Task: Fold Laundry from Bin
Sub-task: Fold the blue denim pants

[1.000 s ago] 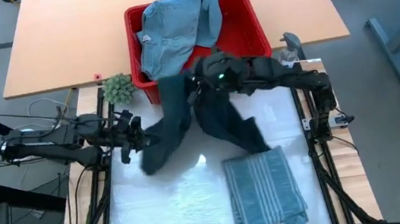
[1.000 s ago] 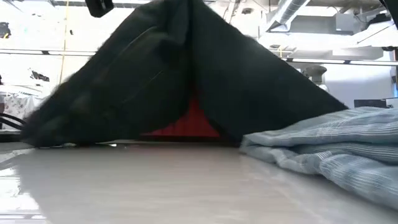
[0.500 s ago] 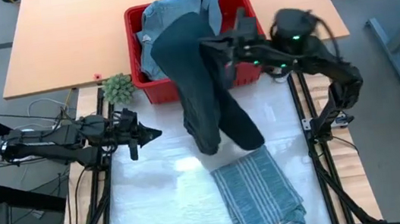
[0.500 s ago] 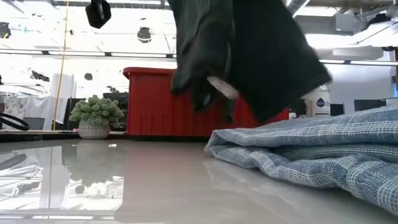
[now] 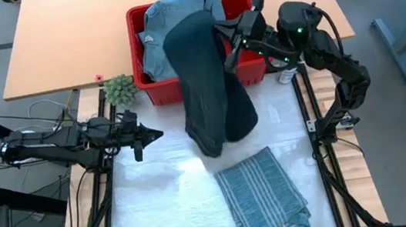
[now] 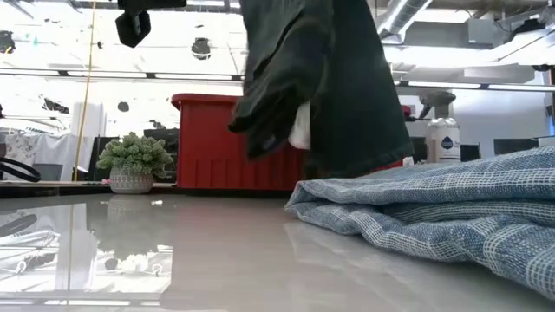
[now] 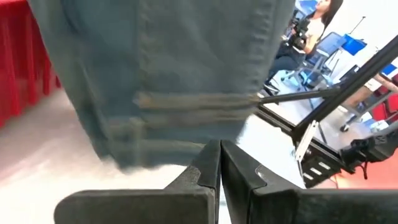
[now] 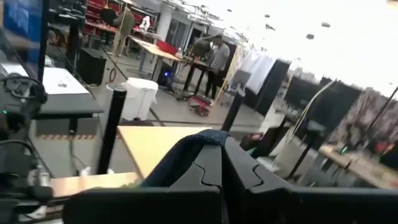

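Note:
Dark navy trousers [image 5: 208, 89] hang in front of the red bin [image 5: 135, 44] from my right gripper [image 5: 227, 41], which is shut on them high above the table's far part. In the low view the trousers [image 6: 338, 87] hang as a bunched column; one leg end is clear of the table, the other is hidden behind the shirt. A light blue denim piece [image 5: 170, 32] lies over the bin's rim. A folded blue-grey striped shirt [image 5: 263, 195] lies on the table near the front. My left gripper [image 5: 157, 134] is shut and holds nothing, left of the trousers. My right gripper pinches a bunched fold of the trousers [image 8: 196, 140] between its two fingers; the cloth drapes over the fingertips. The fingers come in about level from the table's right side. The trousers hang slack below the gripper, both legs close together.
A small potted plant [image 5: 118, 89] stands left of the bin. A spray bottle [image 6: 442, 139] stands right of the bin. Behind the bin lies a wooden table top [image 5: 62, 38]. The white surface [image 5: 160, 204] left of the shirt is bare.
My right gripper has risen and gone toward the table's far right corner, still shut on the trousers. The trousers, earlier spread in two legs down onto the table, have been lifted and now hang together in one bunch by the bin.

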